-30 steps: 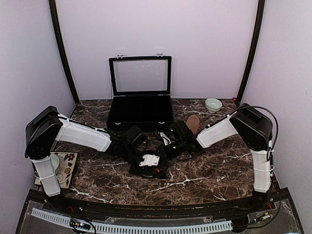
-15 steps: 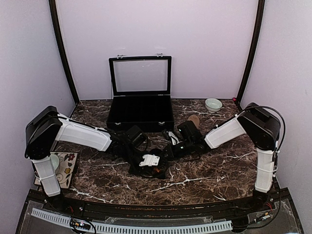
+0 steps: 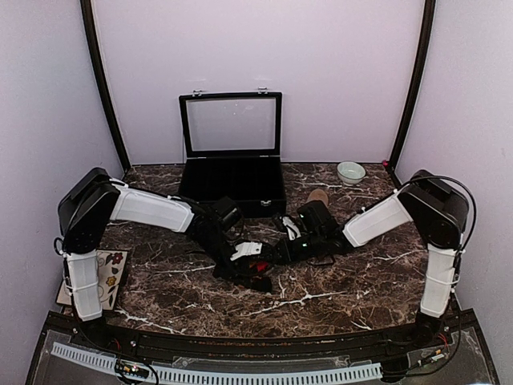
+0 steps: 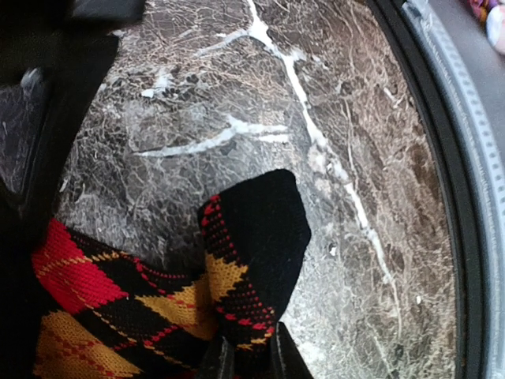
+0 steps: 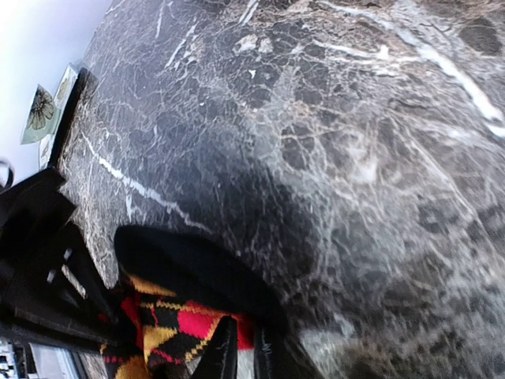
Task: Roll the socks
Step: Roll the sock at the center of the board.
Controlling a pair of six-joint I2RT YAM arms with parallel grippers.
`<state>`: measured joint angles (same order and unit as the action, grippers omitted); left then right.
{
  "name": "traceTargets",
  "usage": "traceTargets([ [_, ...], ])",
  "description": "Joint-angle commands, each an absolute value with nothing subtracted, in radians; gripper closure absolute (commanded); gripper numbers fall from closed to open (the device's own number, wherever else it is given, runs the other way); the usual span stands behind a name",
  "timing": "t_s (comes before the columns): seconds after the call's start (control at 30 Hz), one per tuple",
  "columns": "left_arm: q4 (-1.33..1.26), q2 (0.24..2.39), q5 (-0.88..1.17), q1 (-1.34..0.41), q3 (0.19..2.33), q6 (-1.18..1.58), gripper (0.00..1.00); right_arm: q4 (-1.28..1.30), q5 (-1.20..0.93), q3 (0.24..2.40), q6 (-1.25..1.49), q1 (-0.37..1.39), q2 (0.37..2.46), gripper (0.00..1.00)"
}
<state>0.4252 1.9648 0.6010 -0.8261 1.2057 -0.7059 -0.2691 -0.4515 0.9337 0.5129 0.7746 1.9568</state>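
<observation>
Pinching the argyle sock (image 4: 237,260) with my left claw (image 4: 246,359) and right claw (image 5: 243,351), both nearly closed on fabric. Rolling seems barely begun; next needs 1 even, tight turn.

One argyle sock (image 4: 237,268), one tan sock (image 3: 318,195), one case (image 3: 231,183), one bowl (image 3: 350,172)

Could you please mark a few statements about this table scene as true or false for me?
1. The black case has its lid raised. True.
2. Both the left hand and the right hand pinch the argyle sock. True.
3. The tan sock lies inside the case. False: it lies on the table outside it, just beyond the right arm.
4. The bowl sits at the back left. False: it sits at the back right.
</observation>
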Motion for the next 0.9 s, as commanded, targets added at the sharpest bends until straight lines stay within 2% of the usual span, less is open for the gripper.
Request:
traceTargets([
  [0.0,0.665,2.061,0.691,-0.796,1.237,-0.668,0.92,-0.21,-0.369,0.839,0.466,0.756,1.927,0.89],
  [0.33,0.788,2.188,0.782,-0.758,1.344,-0.695,0.92,-0.23,-0.312,0.698,0.325,0.755,1.694,0.82],
  [0.57,0.789,2.196,0.81,-0.731,1.329,-0.684,0.92,-0.427,-0.443,0.505,0.036,0.846,1.427,0.8],
  [0.8,0.776,2.203,0.816,-0.72,1.335,-0.663,0.91,-0.34,-0.525,0.52,-0.219,0.955,1.422,0.76],
  [0.83,0.778,2.207,0.817,-0.719,1.335,-0.662,0.91,-0.326,-0.508,0.535,-0.234,0.972,1.437,0.56],
  [0.87,0.784,2.212,0.818,-0.718,1.336,-0.661,0.91,-0.313,-0.487,0.551,-0.248,0.99,1.454,0.08],
])
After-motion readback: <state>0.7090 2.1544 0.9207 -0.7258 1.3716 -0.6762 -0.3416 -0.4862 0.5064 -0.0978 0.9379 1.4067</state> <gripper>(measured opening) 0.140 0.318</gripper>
